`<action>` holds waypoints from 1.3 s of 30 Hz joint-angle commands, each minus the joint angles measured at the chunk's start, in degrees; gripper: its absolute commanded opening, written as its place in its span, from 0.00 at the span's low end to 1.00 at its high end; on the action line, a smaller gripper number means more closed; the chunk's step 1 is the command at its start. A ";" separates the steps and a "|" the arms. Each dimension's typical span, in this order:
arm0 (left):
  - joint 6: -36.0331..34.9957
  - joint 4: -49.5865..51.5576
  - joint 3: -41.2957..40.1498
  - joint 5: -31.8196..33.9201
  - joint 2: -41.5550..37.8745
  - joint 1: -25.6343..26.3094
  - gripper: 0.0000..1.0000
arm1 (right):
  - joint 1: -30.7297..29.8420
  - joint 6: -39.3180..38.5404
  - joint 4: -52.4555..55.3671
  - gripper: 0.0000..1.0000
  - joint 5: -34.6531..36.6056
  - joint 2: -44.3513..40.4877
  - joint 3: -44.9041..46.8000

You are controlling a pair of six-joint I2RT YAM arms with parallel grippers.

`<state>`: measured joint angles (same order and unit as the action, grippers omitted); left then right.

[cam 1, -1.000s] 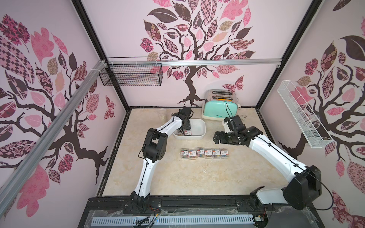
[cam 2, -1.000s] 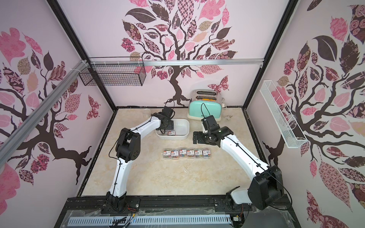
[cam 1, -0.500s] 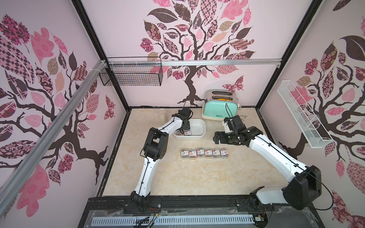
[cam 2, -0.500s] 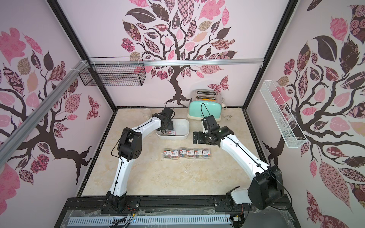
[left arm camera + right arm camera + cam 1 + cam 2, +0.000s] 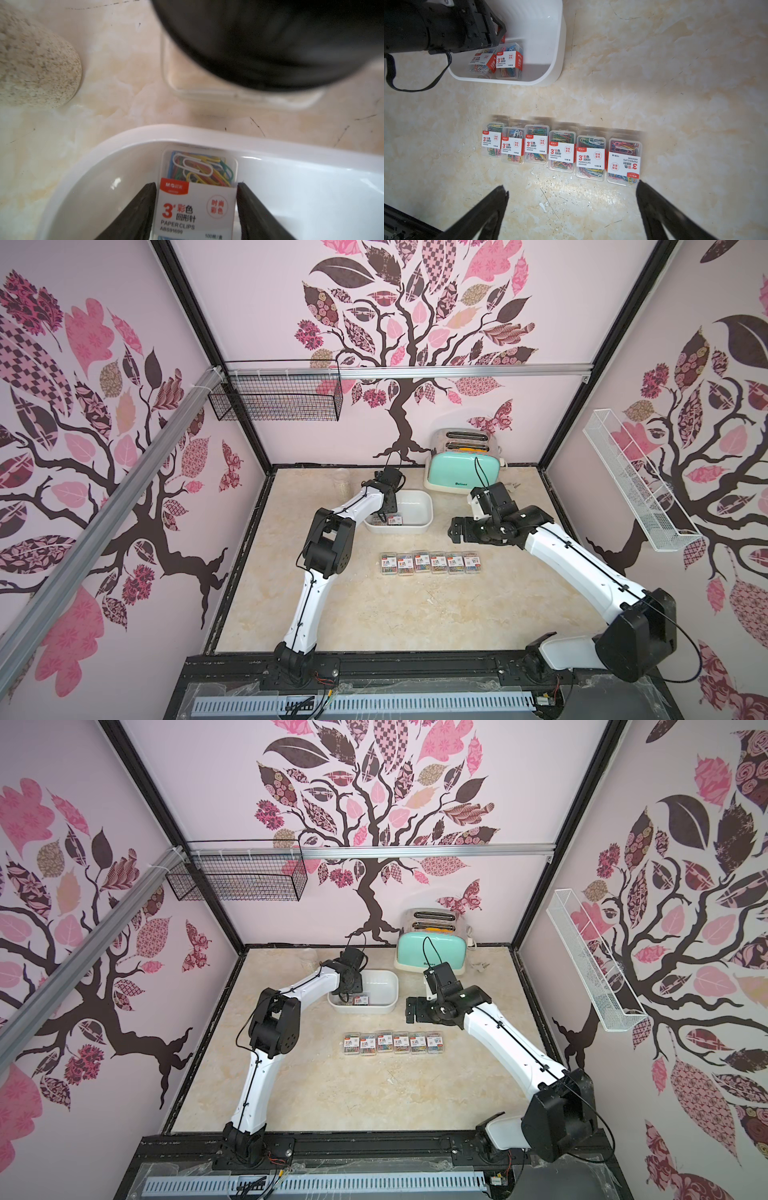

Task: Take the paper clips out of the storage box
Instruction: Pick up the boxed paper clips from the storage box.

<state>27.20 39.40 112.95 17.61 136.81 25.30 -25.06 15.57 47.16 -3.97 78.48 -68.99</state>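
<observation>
The left jaws stand part open around a clear plastic case of paper clips point(image 5: 198, 166), inside the smooth white storage box point(image 5: 145, 135). The right jaws are spread wide above the marbled counter point(image 5: 675, 83), near six cases point(image 5: 561, 153) in a row.

A mint-green toaster point(image 5: 463, 472) stands at the surface's point(image 5: 374, 614) back edge, a clear jar point(image 5: 341, 486) of beige grains farther along it; a black wire basket point(image 5: 276, 396) and a white wire basket point(image 5: 636, 485) hang on the walls

Marbled tabletop point(image 5: 415, 614) carries storage box point(image 5: 409, 528); row of six paper clip cases point(image 5: 430, 563); mint toaster point(image 5: 461, 470)
</observation>
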 commanded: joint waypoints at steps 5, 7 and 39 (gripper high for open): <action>0.92 -0.45 -0.70 -1.06 2.16 -0.25 0.60 | -0.12 -0.28 0.05 1.00 -0.42 -0.52 -2.60; 0.90 -0.58 -0.97 -1.22 2.00 -0.26 0.56 | -0.10 -0.36 -0.05 1.00 -0.40 -0.46 -2.71; 0.75 -1.98 -5.45 -2.42 -1.25 0.19 0.43 | -0.16 -0.81 -0.48 1.00 -0.16 -0.26 -2.42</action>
<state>28.27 33.45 109.36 16.40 135.96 25.28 -25.06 15.38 47.13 -4.32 78.48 -69.84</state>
